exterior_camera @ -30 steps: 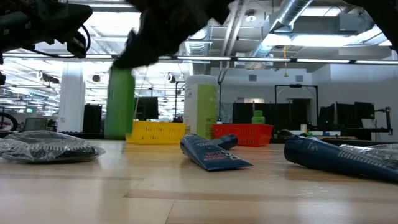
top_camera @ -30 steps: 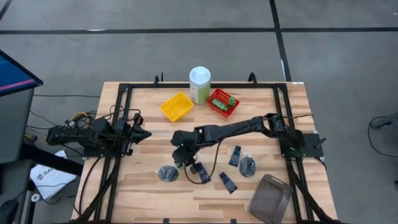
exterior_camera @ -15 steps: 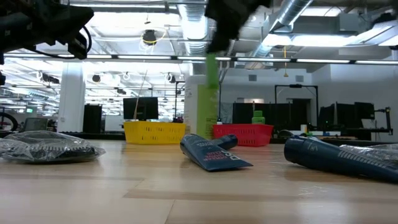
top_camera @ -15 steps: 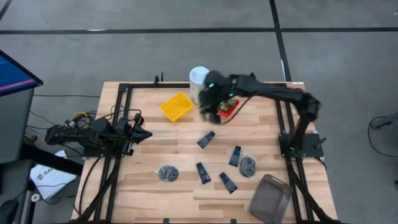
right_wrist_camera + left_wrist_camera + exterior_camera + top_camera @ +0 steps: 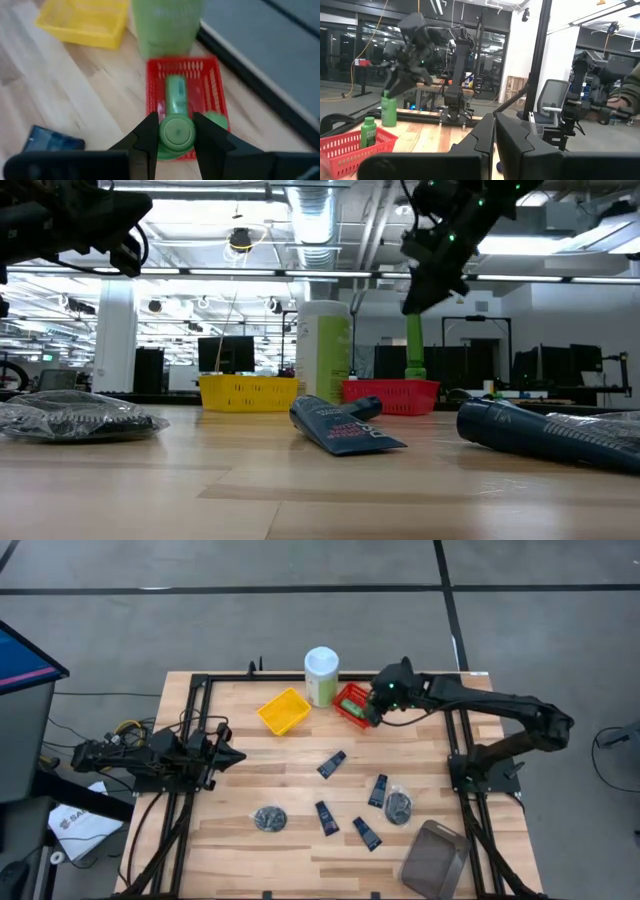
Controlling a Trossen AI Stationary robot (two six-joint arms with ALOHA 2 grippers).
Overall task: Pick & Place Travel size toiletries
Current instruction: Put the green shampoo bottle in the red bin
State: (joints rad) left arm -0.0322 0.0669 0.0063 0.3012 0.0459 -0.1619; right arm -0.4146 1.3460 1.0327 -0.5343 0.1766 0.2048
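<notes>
Right tool (image 5: 374, 710) hangs above the red basket (image 5: 352, 700) at the far side of the counter (image 5: 240, 770), its fingers (image 5: 150, 135) closed partway on a short green bottle (image 5: 176, 132) gripped at the cap end. From counter height, that bottle (image 5: 415, 345) hangs upright below the tool (image 5: 425, 285), clear of the basket (image 5: 390, 394). Inside the basket another green bottle (image 5: 176, 97) lies on its side, and a further green one (image 5: 218, 120) sits near its edge.

Just beside the red basket stands the tall pale green canister (image 5: 321, 676) with a white lid, and next to that the yellow basket (image 5: 283, 711).

Other toiletries lie spread over the near half of the counter: four flat navy tubes (image 5: 332, 764), (image 5: 378, 790), (image 5: 325, 817), (image 5: 366, 833), and two dark clear-wrapped bundles (image 5: 269, 819), (image 5: 398, 807). A grey container (image 5: 434, 858) sits at the near right corner.

Left tool (image 5: 228, 753) waits at the left side of the counter, its fingers (image 5: 485, 137) pressed together and holding nothing.
</notes>
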